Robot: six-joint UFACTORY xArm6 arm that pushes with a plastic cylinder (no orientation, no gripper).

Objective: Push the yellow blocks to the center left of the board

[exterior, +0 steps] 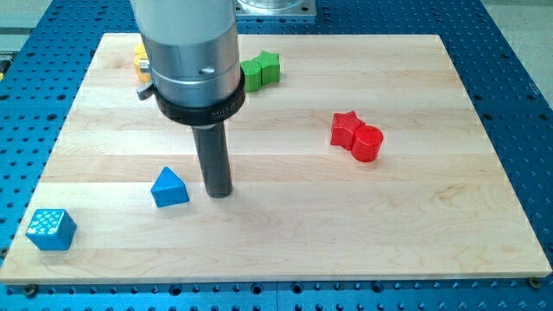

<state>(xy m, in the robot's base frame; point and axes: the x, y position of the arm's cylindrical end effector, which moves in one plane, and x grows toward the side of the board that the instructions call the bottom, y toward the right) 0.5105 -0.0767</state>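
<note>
The yellow blocks [141, 63] are seen only as a sliver at the view's top left, near the far edge of the board [432, 225], mostly hidden behind the arm's grey housing [192, 52]; their shapes and number cannot be made out, and they may be two pieces lying close together. My tip [219, 193] is set down on the board well below them in the view, just to the right of the blue triangular block [170, 187] and apart from it. No gripper is fitted, so nothing is spread, closed or pinched: the rod simply stands upright with its end on the wood, touching no block.

The relation on which the coming move turns is this: the yellow blocks lie up and to the left of the tip, while the goal, the centre left of the board, lies between them and the blue triangular block. A push towards the view's bottom is therefore judged to be needed, which requires the tip to be carried round to the far side of the yellow blocks first. The green blocks [262, 69], just right of the housing, are to be avoided on that path. The red blocks [357, 135] and the blue cube [50, 229] lie well clear.
</note>
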